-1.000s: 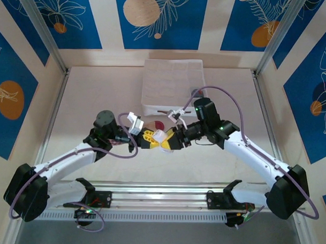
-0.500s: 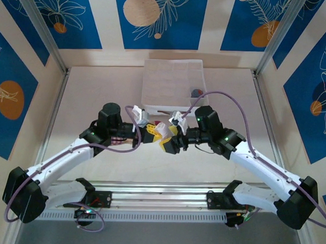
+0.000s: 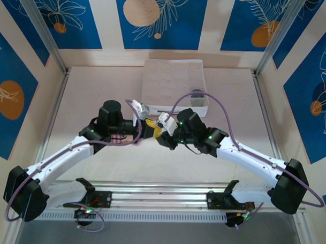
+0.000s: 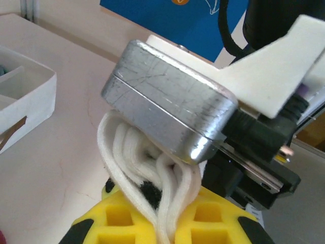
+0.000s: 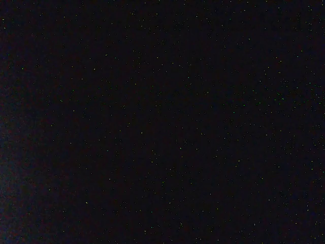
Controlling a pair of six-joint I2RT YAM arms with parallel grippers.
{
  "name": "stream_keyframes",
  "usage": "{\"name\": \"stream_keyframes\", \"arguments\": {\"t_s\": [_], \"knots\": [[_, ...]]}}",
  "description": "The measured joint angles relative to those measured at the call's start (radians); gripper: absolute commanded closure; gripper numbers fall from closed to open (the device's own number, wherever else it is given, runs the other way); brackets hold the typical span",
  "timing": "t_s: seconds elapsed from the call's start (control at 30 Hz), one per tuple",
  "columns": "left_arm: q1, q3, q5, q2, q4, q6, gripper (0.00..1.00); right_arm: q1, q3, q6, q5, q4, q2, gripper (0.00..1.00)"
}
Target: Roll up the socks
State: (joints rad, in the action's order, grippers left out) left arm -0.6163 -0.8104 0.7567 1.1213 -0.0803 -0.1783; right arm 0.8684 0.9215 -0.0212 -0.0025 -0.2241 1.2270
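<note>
From the overhead camera I see both arms reaching in to meet at the centre of the tabletop (image 3: 94,93), the left arm from 7 o'clock and the right arm from 5 o'clock. The left gripper (image 3: 148,129) and the right gripper (image 3: 165,138) sit tip to tip there, so close that I cannot separate their yellow parts from above.

My left wrist camera gives the clear look. The white sock (image 4: 133,165) is bunched into several thick folds with a black patch showing low in the bundle. It runs down between the left gripper's yellow fingers (image 4: 114,223), which are clenched on it from either side. A scuffed silver block (image 4: 167,109) on a white bracket (image 4: 277,63), part of the right arm's wrist, presses on the top of the sock's folds at 12 o'clock. A corner of the white compartment box (image 4: 30,99) shows at 9 o'clock, apart from the sock.

My right wrist camera is black, and from above I cannot tell whether the right fingers are clenched or released.

On the overhead feed the white compartment box (image 3: 172,82) lies at 12 o'clock on the tabletop, just beyond the grippers. A dark sock (image 3: 196,92) with a touch of orange sits balled up in the compartment at the box's 4 o'clock corner.
</note>
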Motion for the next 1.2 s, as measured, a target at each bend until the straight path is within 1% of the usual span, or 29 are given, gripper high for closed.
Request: {"name": "stream_keyframes", "arguments": {"t_s": [0.07,0.1,0.17,0.27,0.4,0.6,0.73,0.8,0.87,0.9,0.97,1.07,1.1,1.2], "knots": [[0.001,0.001,0.001,0.0,-0.01,0.0,0.64,0.0,0.0,0.002,-0.005,0.01,0.001,1.0],[0.0,0.004,0.003,-0.001,-0.023,0.001,0.57,-0.002,0.0,0.004,-0.018,0.02,0.001,1.0],[0.0,0.018,0.023,-0.006,-0.068,-0.003,0.48,-0.014,0.0,0.013,-0.064,0.039,0.0,1.0],[0.001,0.048,0.056,-0.023,-0.147,-0.007,0.44,-0.055,-0.011,0.036,-0.188,0.078,-0.009,1.0],[0.001,0.057,0.125,-0.026,-0.23,-0.008,0.43,-0.101,-0.043,0.069,-0.348,0.141,-0.045,1.0],[0.006,0.058,0.223,-0.006,-0.369,-0.059,0.47,-0.116,-0.043,0.08,-0.505,0.174,-0.063,1.0],[0.011,0.062,0.269,0.036,-0.469,-0.117,0.49,-0.122,-0.034,0.08,-0.564,0.18,-0.056,1.0],[0.015,0.062,0.283,0.051,-0.491,-0.13,0.5,-0.123,-0.022,0.079,-0.59,0.179,-0.04,1.0],[0.019,0.062,0.288,0.059,-0.5,-0.132,0.53,-0.123,-0.007,0.079,-0.616,0.176,-0.021,1.0],[0.022,0.062,0.29,0.06,-0.501,-0.131,0.57,-0.123,0.005,0.078,-0.63,0.171,-0.008,1.0],[0.031,0.061,0.293,0.061,-0.501,-0.129,0.68,-0.125,0.027,0.074,-0.65,0.154,0.015,1.0],[0.042,0.06,0.298,0.061,-0.496,-0.121,0.94,-0.135,0.045,0.063,-0.666,0.132,0.036,1.0],[0.047,0.06,0.299,0.061,-0.492,-0.118,1.0,-0.141,0.046,0.063,-0.668,0.125,0.038,0.94],[0.056,0.058,0.3,0.066,-0.486,-0.117,1.0,-0.149,0.047,0.064,-0.658,0.122,0.04,0.69]]}}
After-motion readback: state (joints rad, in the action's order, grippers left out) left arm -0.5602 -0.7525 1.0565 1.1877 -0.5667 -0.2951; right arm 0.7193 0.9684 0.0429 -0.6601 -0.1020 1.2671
